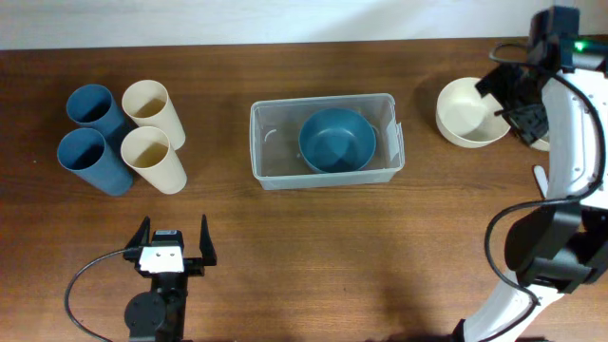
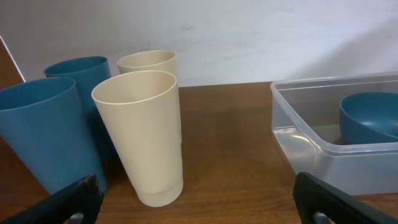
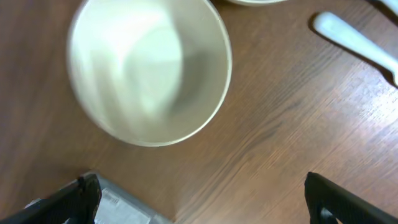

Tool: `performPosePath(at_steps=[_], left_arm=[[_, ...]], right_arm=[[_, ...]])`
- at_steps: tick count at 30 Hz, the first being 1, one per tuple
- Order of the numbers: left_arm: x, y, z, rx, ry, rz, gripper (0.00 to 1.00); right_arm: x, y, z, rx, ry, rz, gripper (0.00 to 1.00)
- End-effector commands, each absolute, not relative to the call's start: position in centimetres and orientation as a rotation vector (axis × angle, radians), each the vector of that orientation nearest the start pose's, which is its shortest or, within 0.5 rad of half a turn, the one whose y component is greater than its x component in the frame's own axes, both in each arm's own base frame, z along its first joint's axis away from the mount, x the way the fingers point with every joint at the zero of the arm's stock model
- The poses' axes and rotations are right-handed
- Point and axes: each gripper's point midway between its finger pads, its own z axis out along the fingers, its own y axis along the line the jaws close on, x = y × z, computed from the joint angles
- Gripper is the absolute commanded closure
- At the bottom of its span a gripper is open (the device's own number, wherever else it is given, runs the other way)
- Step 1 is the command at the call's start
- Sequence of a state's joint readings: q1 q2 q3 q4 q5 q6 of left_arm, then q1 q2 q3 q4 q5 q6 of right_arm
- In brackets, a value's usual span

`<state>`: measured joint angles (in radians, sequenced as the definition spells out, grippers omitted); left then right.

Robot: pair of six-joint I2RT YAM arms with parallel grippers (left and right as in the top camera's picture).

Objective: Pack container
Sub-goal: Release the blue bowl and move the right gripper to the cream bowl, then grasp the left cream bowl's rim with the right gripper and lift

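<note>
The container [image 1: 272,154] looks light, thin and slippery, so hold its rim; the left end effector [image 1: 173,234] and right end effector [image 3: 200,198] both gape wide.

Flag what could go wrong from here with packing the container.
1. The blue bowl sits near the middle of the container. That leaves little floor for the cream bowl, which might end up tilted on the blue bowl or on the rim.
2. The four cups stand tightly grouped. The left gripper, jaws open, could topple a neighbour while taking one.
</note>
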<state>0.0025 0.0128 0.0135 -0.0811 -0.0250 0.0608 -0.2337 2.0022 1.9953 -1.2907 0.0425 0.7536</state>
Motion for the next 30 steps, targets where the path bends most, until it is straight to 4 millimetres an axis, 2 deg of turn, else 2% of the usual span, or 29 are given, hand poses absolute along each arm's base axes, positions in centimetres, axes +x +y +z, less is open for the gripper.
performPosePath(at_steps=[1,7,13,16,23,30], left_arm=[[24.6,0.4,15.6,0.045,1.650,0.071,0.00],[24.6,0.4,15.6,0.045,1.650,0.071,0.01],[24.6,0.4,15.6,0.045,1.650,0.071,0.00],[24.6,0.4,15.6,0.045,1.650,0.071,0.00],[24.6,0.4,15.6,0.045,1.650,0.071,0.00],[24.6,0.4,15.6,0.045,1.650,0.071,0.00]], right_arm=[[42.6,-11.5,15.2,1.430,2.513,0.043,0.01],[43.6,-12.4,12.5,1.444,2.470,0.115,0.01],[43.6,-14.1,9.7,1.480,2.431,0.144,0.01],[43.9,-14.2,8.7,1.435,2.456,0.168,0.01],[44.2,-14.0,5.8,1.460,2.498,0.185,0.01],[44.6,-14.1,4.1,1.468,2.511,0.185,0.01]])
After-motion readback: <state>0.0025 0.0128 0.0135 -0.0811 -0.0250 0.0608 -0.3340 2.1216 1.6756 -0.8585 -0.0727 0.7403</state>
